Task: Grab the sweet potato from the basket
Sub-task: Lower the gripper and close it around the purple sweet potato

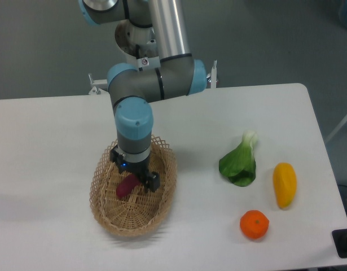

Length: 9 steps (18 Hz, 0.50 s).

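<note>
White and matte, the counter fills most of the frame, with grey flooring behind it along the top. At lower left of centre, the gripper hangs inside the basket, right over the sweet potato; its fingers are spread, not pinching the tuber. Toward the right lie a green leafy vegetable, a yellow fruit and an orange.

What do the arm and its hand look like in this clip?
The arm has silver-grey metal tube links and grey joint housings with light blue end caps. A small round label sits on the upper joint. The hand is black with two short fingers, and a small blue light glows on its wrist. A white base stands behind.
</note>
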Motion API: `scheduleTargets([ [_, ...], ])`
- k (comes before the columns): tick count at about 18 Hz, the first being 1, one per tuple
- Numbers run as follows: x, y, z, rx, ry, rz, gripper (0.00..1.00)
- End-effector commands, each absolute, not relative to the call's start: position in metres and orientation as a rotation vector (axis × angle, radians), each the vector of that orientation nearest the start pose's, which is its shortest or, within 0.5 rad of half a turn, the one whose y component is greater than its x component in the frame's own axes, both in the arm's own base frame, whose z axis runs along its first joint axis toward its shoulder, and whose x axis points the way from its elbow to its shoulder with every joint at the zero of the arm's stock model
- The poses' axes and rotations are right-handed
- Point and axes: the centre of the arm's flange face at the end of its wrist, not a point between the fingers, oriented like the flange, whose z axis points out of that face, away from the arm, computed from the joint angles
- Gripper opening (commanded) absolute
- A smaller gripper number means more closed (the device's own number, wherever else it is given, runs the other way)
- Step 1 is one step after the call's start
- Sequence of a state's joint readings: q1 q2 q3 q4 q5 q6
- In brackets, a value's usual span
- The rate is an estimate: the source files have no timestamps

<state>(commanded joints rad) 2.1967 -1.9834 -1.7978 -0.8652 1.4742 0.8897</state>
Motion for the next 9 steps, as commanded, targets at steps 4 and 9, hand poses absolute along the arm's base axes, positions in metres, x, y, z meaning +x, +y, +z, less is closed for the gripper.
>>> scheduleTargets([
  [4, -0.226, 0.566, 0.212, -3.016, 0.415, -0.058, 1.0],
  [9, -0.222, 0.567, 0.209, -3.02, 0.422, -0.065, 1.0],
])
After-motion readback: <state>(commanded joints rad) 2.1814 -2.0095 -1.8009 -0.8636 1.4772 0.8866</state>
